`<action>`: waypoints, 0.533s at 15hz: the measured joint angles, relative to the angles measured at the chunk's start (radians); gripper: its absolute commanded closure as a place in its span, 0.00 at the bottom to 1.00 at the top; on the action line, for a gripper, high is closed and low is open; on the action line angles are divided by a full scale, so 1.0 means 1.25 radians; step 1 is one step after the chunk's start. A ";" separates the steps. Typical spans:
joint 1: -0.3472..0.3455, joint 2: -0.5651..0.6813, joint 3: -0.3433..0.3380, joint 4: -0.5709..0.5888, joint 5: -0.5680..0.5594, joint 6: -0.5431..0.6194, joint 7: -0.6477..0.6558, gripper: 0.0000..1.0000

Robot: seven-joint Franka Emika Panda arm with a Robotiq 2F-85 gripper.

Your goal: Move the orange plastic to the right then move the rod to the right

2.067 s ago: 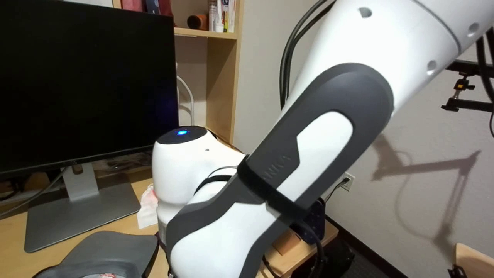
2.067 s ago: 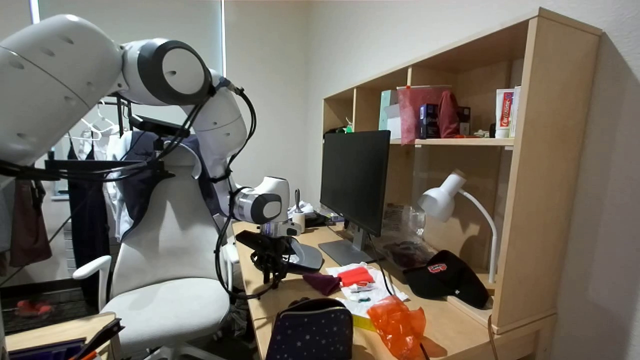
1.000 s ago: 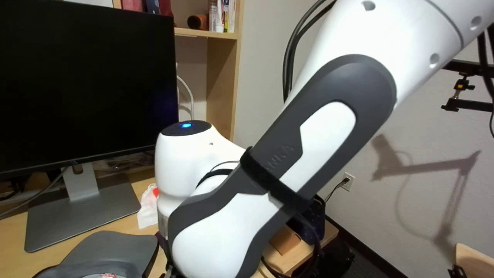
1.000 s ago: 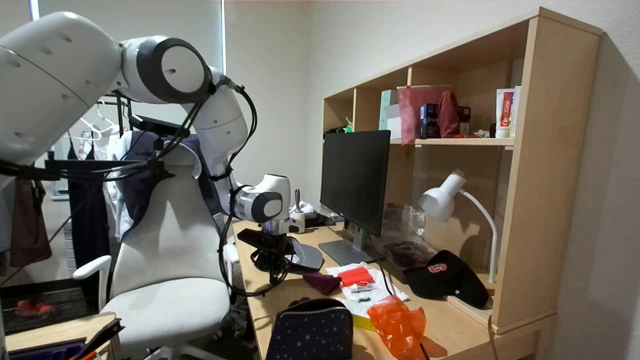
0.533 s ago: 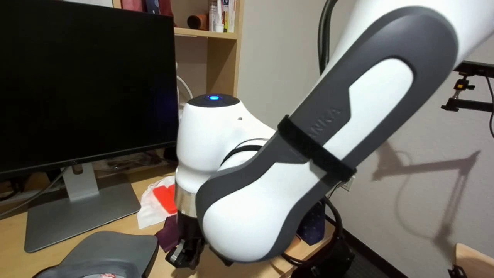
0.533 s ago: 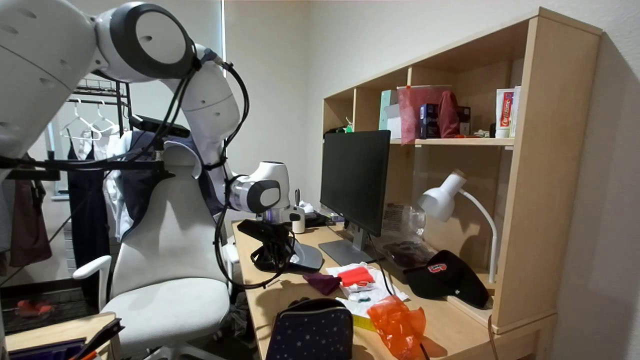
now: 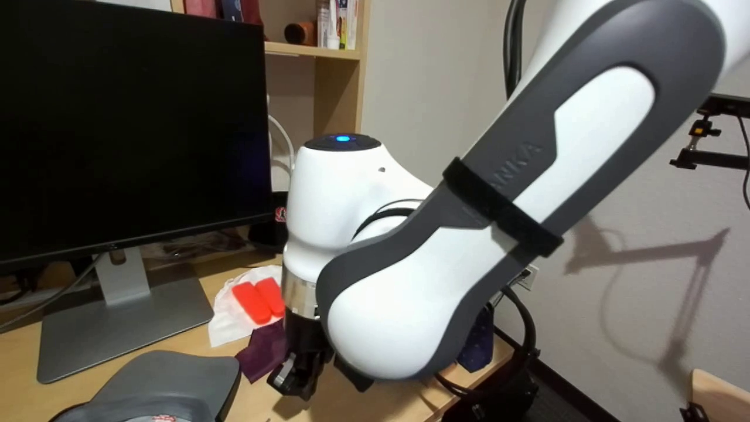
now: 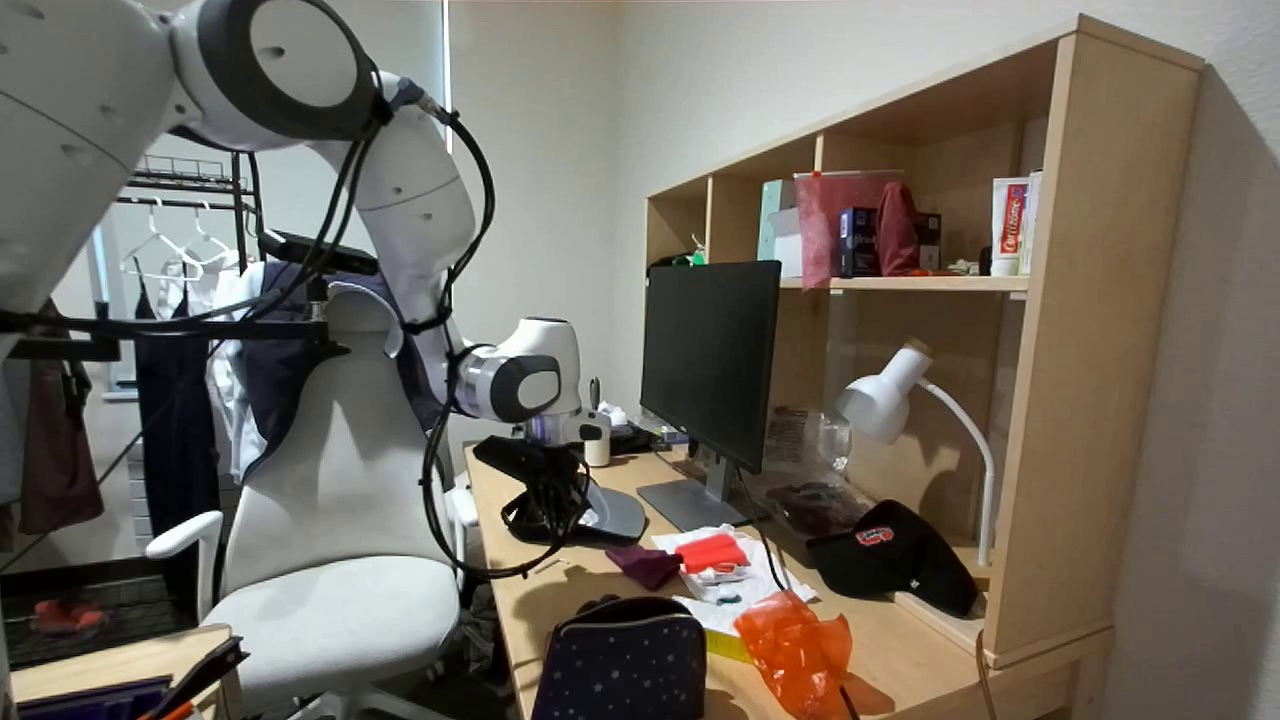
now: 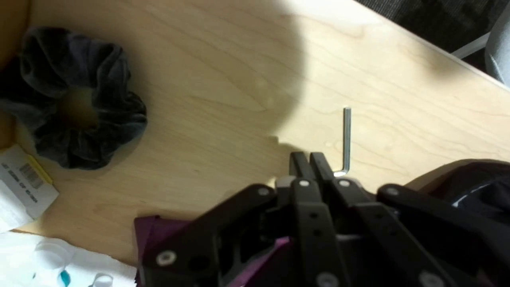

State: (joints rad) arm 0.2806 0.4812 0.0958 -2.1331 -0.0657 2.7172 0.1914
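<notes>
Hovering over desk, gripper narrow, fingertips close together. L-shaped metal rod lying on desk, bent end just beside fingertips in wrist view. Orange plastic, translucent, crumpled, on desk near starred pouch, well apart from gripper. Red-orange packet on white paper; maroon cloth just beside. Dark scrunchie well apart from rod.

orange plastic: 1 | rod: 1 | monitor: 1 | lamp: 1 | chair: 1
</notes>
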 measured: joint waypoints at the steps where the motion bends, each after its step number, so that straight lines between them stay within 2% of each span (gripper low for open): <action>1: -0.011 -0.002 0.006 -0.003 0.013 -0.001 -0.005 0.92; 6: -0.110 -0.025 0.043 -0.023 0.110 -0.007 -0.077 0.91; 7: -0.128 -0.027 0.045 -0.024 0.123 -0.011 -0.088 0.66; 8: -0.142 -0.029 0.045 -0.025 0.130 -0.014 -0.092 0.66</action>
State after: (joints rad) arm 0.1027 0.4446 0.1521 -2.1649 0.0965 2.6995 0.0762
